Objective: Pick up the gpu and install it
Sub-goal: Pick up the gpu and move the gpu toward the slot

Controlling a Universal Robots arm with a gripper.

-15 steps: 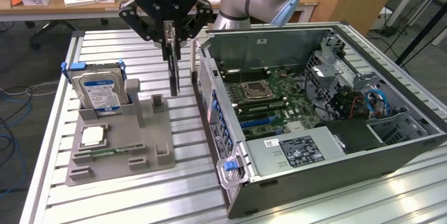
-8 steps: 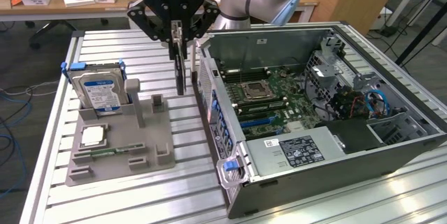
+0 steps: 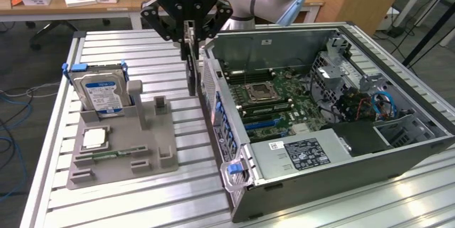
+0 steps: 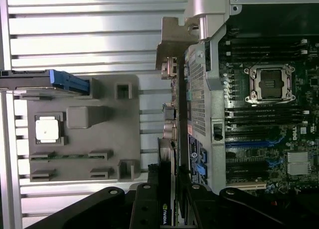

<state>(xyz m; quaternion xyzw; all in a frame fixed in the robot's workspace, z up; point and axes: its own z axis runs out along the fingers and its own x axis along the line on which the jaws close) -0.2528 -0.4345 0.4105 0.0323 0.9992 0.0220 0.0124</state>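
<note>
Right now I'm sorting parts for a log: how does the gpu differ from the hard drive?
The gpu hangs gripped in the end effector, beside the open computer case; the hard drive stands slotted in the grey holder. The gpu is a thin dark card; the hard drive is thicker, silvery, with a blue-and-white label. Both are upright and outside the computer case.

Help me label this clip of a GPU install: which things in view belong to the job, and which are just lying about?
In the job: gripper, shut on the gpu; the gpu hangs on edge beside the open computer case; motherboard inside.

Lying about: hard drive, processor chip and memory stick, all in the grey holder.
</note>
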